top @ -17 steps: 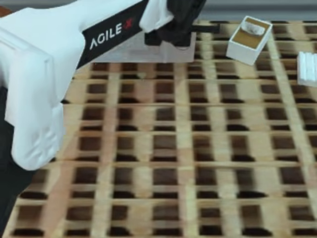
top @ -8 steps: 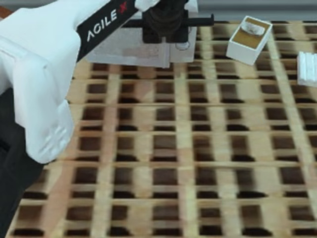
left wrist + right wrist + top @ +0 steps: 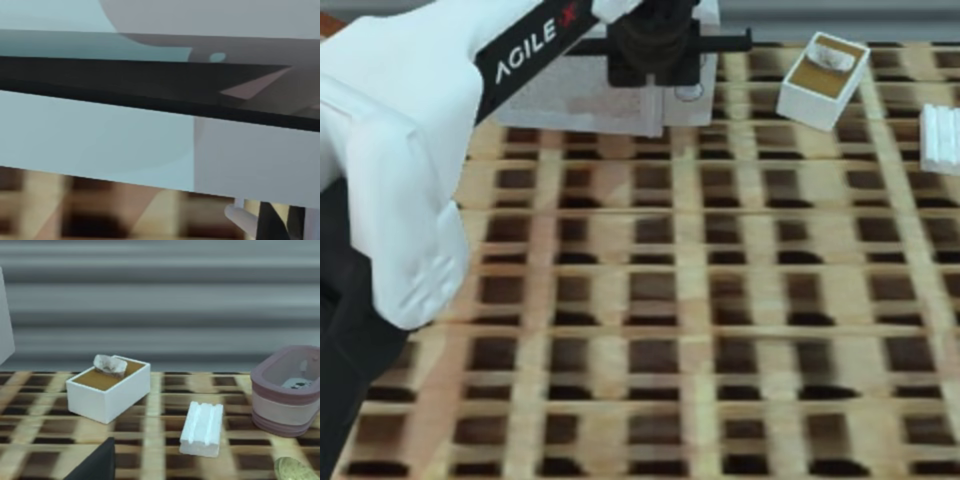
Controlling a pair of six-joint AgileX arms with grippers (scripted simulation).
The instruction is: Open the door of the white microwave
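The left arm's white shell [image 3: 400, 190] fills the desk's [image 3: 720, 330] near left side, stretching away to the far edge. Its black band reads "AGILE X" [image 3: 535, 40]. The left gripper [image 3: 655, 45] sits over the door [image 3: 580, 100] of the white microwave [image 3: 705, 15] at the far edge; its grip state cannot be told.

The only readable writing is "AGILE X" in white letters on a black strip along the white left arm [image 3: 440, 130], at the far left of the table in the top view.
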